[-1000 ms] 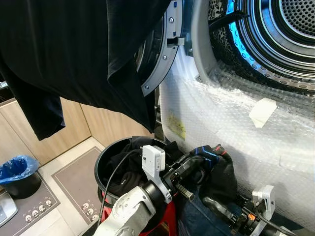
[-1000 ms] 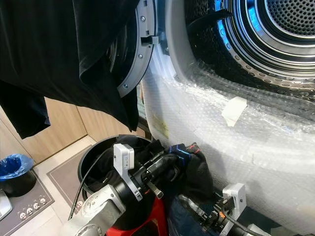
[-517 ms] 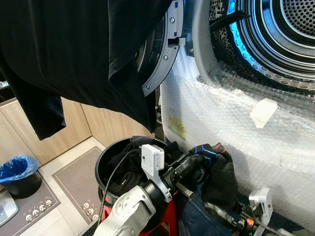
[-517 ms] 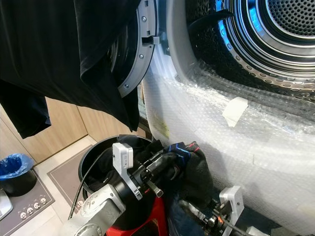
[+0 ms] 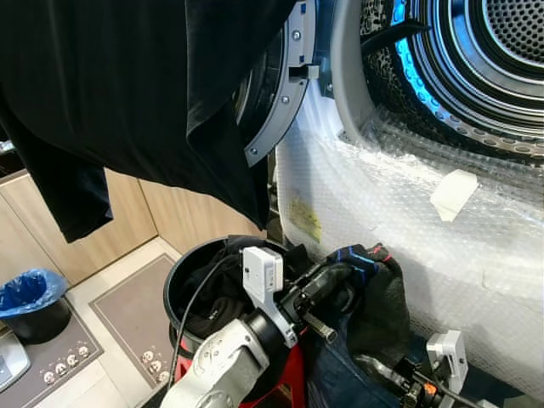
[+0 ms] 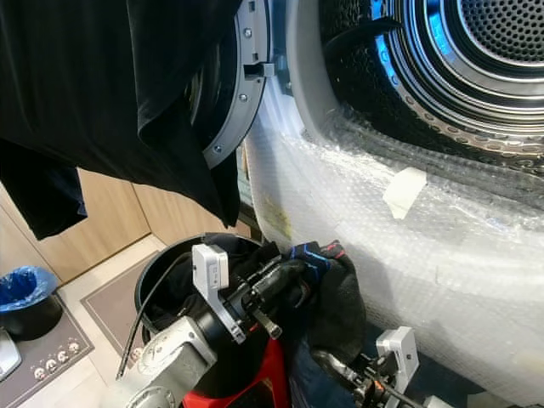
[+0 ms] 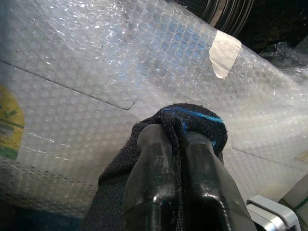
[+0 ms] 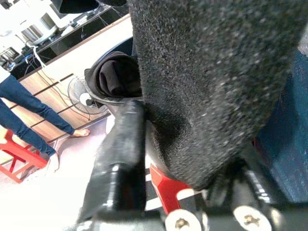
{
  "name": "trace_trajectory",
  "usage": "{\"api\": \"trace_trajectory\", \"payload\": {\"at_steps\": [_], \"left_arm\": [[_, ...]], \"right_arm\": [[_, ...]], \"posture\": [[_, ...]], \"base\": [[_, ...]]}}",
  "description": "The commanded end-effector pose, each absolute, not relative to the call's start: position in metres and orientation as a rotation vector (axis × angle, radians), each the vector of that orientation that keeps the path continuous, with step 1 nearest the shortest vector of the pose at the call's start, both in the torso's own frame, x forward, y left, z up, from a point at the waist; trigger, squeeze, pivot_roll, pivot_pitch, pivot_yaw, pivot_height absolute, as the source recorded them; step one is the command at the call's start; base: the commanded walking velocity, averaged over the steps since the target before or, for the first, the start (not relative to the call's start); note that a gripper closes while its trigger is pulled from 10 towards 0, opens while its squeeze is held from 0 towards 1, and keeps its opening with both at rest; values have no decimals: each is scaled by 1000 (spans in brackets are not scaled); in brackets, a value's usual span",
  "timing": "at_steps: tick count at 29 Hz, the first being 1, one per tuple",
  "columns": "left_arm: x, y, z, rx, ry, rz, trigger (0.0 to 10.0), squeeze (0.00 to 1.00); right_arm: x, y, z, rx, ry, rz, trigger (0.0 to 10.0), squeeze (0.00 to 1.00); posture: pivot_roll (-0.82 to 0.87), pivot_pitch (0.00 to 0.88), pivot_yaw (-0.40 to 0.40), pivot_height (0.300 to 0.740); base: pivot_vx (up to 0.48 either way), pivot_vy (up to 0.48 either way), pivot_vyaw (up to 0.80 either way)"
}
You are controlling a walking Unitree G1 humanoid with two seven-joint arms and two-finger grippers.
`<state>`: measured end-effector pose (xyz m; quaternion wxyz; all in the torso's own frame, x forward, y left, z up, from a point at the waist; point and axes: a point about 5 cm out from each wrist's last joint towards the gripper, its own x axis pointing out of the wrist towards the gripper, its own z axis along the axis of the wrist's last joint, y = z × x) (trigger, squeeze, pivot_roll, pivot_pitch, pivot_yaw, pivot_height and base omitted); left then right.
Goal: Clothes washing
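Left gripper point(image 5: 350, 270) clamped tight on a black sock point(image 7: 190, 120) with blue and red stripes at the cuff; fingers point(image 7: 156, 159) pressed together with cloth pinched between them, no gap visible. Rest of sock hanging below and to the right of the fingertips point(image 5: 382, 302). Just ahead of the gripper: bubble-wrapped front of the washing machine point(image 5: 399, 221), close but contact hard to judge. Yellow sticker point(image 5: 304, 219) under the wrap, above and slightly left of the fingertips. Taped patch point(image 5: 453, 194) up and to the right. Open drum point(image 6: 476, 59) well above, lit blue along the rim. Open door point(image 5: 276, 93) up and left of the gripper, large black garment point(image 5: 127, 93) draped over it and hanging down.

Behind and below the left gripper: black round basket point(image 5: 183, 280) holding dark clothes point(image 5: 225, 293), red stand point(image 6: 259, 387) underneath.

Right gripper point(image 8: 159, 144) low, below and right of the left one, up against the hanging sock; one finger point(image 8: 120, 163) touching the cloth, other finger hidden, so open or closed: cannot tell. Blue denim point(image 5: 340, 378) beside it.

Person's legs in jeans point(image 8: 21, 115) in right wrist view. Blue-lined bin point(image 5: 32, 302) on floor, far left.
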<state>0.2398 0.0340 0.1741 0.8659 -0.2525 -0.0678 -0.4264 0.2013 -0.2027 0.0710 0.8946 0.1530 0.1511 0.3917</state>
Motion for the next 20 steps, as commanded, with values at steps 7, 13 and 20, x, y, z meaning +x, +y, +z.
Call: {"api": "trace_trajectory", "payload": {"at_steps": [7,13,20], "left_arm": [[239,27,186,-564,-197,-904,10000,0],[239,27,187,-552,-207,-905,10000,0],[239,28,187,-531,-212,-897,10000,0]], "right_arm": [[204,-206,72,323,305,794,0,0],[203,-209,73,310,311,795,0,0],[205,-214,74,295,311,785,0,0]], "posture": [[-52,0,-2,740],[-53,0,-4,740],[-51,0,-7,740]], "base": [[0,0,0],[0,0,0],[0,0,0]]}}
